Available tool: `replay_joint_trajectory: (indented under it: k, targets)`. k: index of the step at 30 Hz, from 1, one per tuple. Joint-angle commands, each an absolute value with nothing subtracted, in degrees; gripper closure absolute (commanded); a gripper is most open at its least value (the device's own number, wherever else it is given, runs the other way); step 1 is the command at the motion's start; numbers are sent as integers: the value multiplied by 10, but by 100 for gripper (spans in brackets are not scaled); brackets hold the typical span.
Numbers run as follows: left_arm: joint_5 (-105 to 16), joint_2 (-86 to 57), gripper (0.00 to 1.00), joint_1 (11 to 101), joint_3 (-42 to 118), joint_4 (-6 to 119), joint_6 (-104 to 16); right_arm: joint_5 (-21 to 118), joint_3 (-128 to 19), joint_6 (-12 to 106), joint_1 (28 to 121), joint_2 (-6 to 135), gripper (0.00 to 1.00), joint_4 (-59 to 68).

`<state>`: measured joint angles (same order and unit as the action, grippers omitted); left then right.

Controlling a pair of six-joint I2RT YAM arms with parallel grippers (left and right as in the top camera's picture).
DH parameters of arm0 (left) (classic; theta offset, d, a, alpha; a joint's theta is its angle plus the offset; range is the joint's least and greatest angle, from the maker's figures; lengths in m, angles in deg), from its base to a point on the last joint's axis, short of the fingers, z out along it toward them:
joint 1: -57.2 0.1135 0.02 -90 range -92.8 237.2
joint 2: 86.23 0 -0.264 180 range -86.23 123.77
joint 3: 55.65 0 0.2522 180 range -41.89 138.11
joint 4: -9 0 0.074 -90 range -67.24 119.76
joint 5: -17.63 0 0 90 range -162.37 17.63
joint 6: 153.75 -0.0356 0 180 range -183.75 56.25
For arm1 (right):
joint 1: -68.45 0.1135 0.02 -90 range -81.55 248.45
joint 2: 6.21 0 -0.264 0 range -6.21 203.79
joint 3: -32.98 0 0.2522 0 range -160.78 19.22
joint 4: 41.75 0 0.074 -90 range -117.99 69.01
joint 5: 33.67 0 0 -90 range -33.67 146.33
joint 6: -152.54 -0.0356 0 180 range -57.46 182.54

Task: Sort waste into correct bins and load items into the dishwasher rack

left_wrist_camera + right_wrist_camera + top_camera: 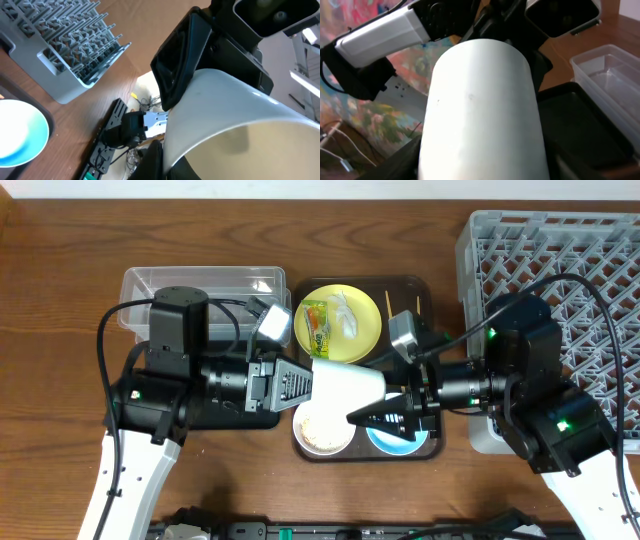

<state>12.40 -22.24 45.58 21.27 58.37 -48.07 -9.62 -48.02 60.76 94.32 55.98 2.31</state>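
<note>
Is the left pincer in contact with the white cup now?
Touching. In the left wrist view, the left pincer has its fingertips pinched on the rim of the white cup, with no gap between them.

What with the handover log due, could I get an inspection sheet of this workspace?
Surface: wooden table.
Job's things: cup in the air between both arms; plate carrying the wrapper and white scraps; chopsticks beside the plate; white bowl with food in it; blue bowl partly hidden under the right arm; clear tub; black tray under the left arm; rack, no dish seen in it.
Clutter: brown tray under the plate and bowls.
Grippers: left tool shut on the cup; right tool at the cup, grip unclear.
Cables: black cables loop over each arm.
Surroundings: colourful wall behind the left arm.
</note>
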Motion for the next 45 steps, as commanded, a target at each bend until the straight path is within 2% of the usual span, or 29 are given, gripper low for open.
replay_joint_trajectory:
  k: [1, 2, 3, 6, 8, 17, 24, 31, 37, 45]
  targets:
    - [133, -221, 70, 456, 225, 583, -489, -70, -490, 606, 946, 556, 43, 24]
    - [133, -221, 58, 456, 225, 583, -489, -62, -490, 607, 943, 554, 43, 29]
    - [133, -221, 50, 456, 225, 583, -489, -46, -490, 606, 938, 551, 43, 41]
    - [131, -221, 36, 456, 225, 583, -489, 36, -490, 597, 909, 536, 43, 94]
    - [130, -221, 32, 456, 225, 583, -489, 95, -490, 576, 875, 520, 41, 136]
    - [105, -221, 28, 457, 225, 583, -489, 363, -493, 515, 659, 473, 41, 319]
    - [105, -221, 27, 457, 225, 587, -489, 551, -493, 447, 544, 531, 41, 403]
    - [105, -221, 28, 457, 225, 587, -489, 549, -493, 429, 530, 627, 43, 439]
    - [105, -221, 27, 457, 225, 587, -489, 539, -492, 445, 531, 699, 39, 465]
    - [105, -221, 27, 457, 225, 587, -489, 533, -492, 458, 560, 743, 37, 496]
